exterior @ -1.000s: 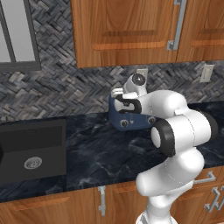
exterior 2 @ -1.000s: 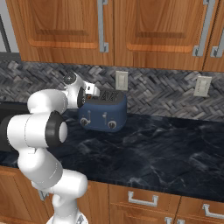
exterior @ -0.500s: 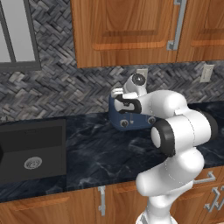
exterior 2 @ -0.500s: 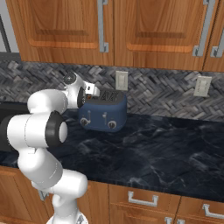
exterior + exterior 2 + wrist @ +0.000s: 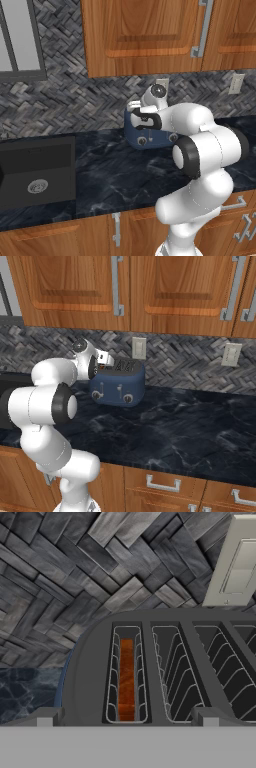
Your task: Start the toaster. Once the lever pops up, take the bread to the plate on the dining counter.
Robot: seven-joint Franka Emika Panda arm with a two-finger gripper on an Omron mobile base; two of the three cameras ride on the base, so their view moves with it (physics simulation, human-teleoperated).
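The dark blue toaster (image 5: pixel 152 139) (image 5: pixel 120 387) stands on the kitchen counter against the backsplash. My gripper (image 5: pixel 138 114) (image 5: pixel 103 360) hovers just over its left end, open, holding nothing. In the hand view I look down on the toaster's grey top (image 5: pixel 90 677) with its wire-lined slots. The bread (image 5: pixel 126 679) sits sunk in the leftmost slot, brown edge up. My gripper (image 5: pixel 126 718) straddles that slot, one fingertip on each side. The plate and the dining counter are out of view.
A dark sink (image 5: pixel 35 170) is set into the black marble counter (image 5: pixel 190 426) to the left. Wall outlets (image 5: pixel 138 348) (image 5: pixel 230 354) sit on the herringbone backsplash behind the toaster. Wooden cabinets (image 5: pixel 145 35) hang overhead.
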